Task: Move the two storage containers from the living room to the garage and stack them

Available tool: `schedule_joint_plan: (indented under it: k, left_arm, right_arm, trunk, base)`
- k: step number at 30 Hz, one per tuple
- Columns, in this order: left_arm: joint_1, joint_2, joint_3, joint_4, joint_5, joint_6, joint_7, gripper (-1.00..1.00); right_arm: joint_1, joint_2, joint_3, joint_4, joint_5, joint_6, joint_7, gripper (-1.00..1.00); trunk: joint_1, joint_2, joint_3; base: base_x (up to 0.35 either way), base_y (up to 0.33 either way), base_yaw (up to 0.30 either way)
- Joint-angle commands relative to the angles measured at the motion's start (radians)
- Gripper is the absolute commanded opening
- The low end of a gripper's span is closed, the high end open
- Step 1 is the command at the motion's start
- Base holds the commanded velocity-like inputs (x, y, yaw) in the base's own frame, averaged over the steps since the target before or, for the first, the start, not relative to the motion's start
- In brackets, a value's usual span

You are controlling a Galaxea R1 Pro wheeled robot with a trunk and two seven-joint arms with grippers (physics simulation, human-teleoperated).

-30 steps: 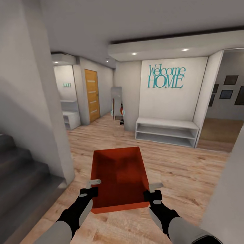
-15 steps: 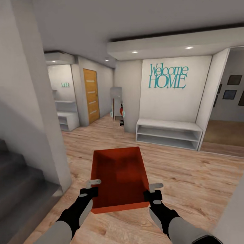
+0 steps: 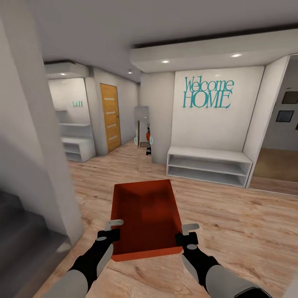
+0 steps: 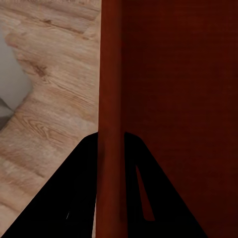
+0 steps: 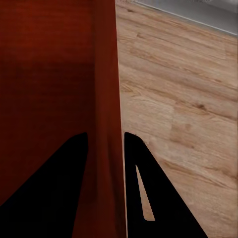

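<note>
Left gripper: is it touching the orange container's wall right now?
Touching. In the left wrist view the left gripper has its fingers on both sides of the storage container wall, no gap visible.

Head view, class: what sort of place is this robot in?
Probably a home's entrance hall: a "Welcome HOME" sign above a white bench shelf, wood-plank flooring, an orange-wood door beyond.

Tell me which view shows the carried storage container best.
The head view: the whole open storage container shows, held between the left gripper and right gripper. Each wrist view shows just one side wall pinched between gripper fingers.
</note>
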Motion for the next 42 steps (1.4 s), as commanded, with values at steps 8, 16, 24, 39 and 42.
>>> schedule_joint_plan:
  k: [8, 16, 24, 39, 42]
  left_arm:
    - [-0.001, -0.008, 0.013, -0.010, 0.057, 0.009, 0.018, -1.00]
    - [-0.001, -0.008, 0.013, -0.010, 0.057, 0.009, 0.018, -1.00]
    - [-0.001, -0.007, 0.013, -0.010, 0.057, 0.009, 0.018, -1.00]
    - [-0.001, -0.007, 0.014, -0.010, 0.057, 0.009, 0.018, -1.00]
    - [-0.001, -0.006, 0.013, -0.010, 0.057, 0.009, 0.018, -1.00]
  right_arm:
    - [0.000, 0.061, -0.018, 0.003, -0.013, -0.008, 0.000, -1.00]
    - [0.000, 0.061, -0.018, 0.003, -0.013, -0.009, 0.000, -1.00]
    - [0.000, 0.061, -0.018, 0.003, -0.013, -0.008, 0.000, -1.00]
    - [0.000, 0.061, -0.018, 0.003, -0.013, -0.009, -0.001, -1.00]
    - [0.000, 0.061, -0.018, 0.003, -0.013, -0.010, -0.001, -1.00]
  trunk:
    - [0.001, -0.001, -0.002]
    - [0.001, -0.001, -0.002]
    - [0.001, -0.001, -0.002]
    - [0.001, -0.001, -0.002]
    - [0.001, -0.001, -0.002]
  base:
    - [0.324, 0.000, 0.000]
    - [0.324, 0.000, 0.000]
    - [0.324, 0.000, 0.000]
    - [0.325, 0.000, 0.000]
    - [0.325, 0.000, 0.000]
